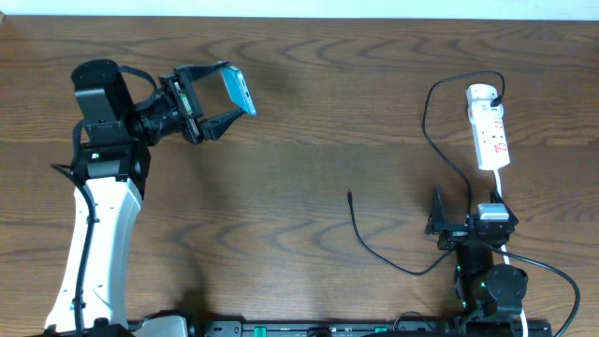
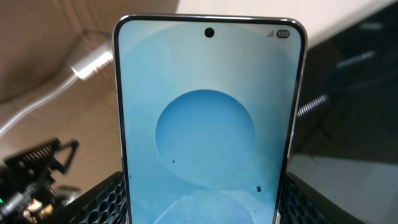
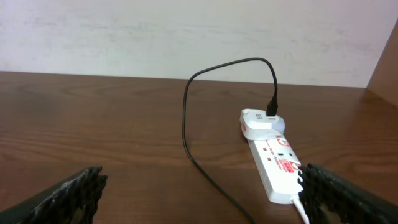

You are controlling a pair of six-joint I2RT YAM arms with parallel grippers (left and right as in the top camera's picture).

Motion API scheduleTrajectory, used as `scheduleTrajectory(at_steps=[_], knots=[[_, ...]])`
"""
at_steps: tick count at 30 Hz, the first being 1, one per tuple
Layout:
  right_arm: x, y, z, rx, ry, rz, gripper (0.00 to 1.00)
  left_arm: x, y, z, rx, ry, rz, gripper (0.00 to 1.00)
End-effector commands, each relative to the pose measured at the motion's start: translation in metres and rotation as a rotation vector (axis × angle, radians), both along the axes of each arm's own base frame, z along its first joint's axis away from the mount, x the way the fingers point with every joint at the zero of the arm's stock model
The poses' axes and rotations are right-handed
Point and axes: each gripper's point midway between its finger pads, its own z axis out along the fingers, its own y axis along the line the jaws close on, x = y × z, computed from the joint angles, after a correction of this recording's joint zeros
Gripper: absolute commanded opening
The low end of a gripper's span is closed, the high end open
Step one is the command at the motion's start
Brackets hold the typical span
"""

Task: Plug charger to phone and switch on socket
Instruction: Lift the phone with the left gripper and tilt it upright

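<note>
My left gripper (image 1: pixel 226 95) is shut on the phone (image 1: pixel 240 90) and holds it up above the back of the table, left of centre. In the left wrist view the phone's cyan-blue screen (image 2: pixel 208 118) fills the frame between the fingers (image 2: pixel 202 202). The white socket (image 1: pixel 489 126) lies at the far right and also shows in the right wrist view (image 3: pixel 273 163). The black charger cable (image 1: pixel 432 140) runs from a white adapter (image 3: pixel 258 121) on the socket. Its free plug tip (image 1: pixel 349 194) lies on the table mid-right. My right gripper (image 1: pixel 465 213) is open and empty, just in front of the socket (image 3: pixel 202 193).
The wooden table (image 1: pixel 309 150) spans the whole view. The socket's white cord (image 1: pixel 501 192) runs back past my right gripper towards the table's front edge. The black cable (image 3: pixel 186 118) loops across the table between my right fingers.
</note>
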Motion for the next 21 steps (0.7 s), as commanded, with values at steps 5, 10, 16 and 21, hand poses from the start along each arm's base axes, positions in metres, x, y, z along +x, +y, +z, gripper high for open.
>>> scheduleTrajectory(at_steps=[5,10,16,21], knots=[[0.0,0.001,0.0,-0.008,0.0,0.005,0.99,0.002,0.037,-0.06,0.453,-0.061,0.105,0.07],[0.0,0.001,0.0,-0.008,0.0,0.005,0.99,-0.024,0.077,-0.121,0.861,0.087,0.108,0.07],[0.0,0.001,0.0,-0.008,0.0,0.005,0.99,-0.054,0.1,-0.155,1.201,0.184,0.003,0.07],[0.0,0.001,0.0,-0.008,0.0,0.005,0.99,-0.064,0.098,-0.188,1.308,0.261,-0.077,0.07]])
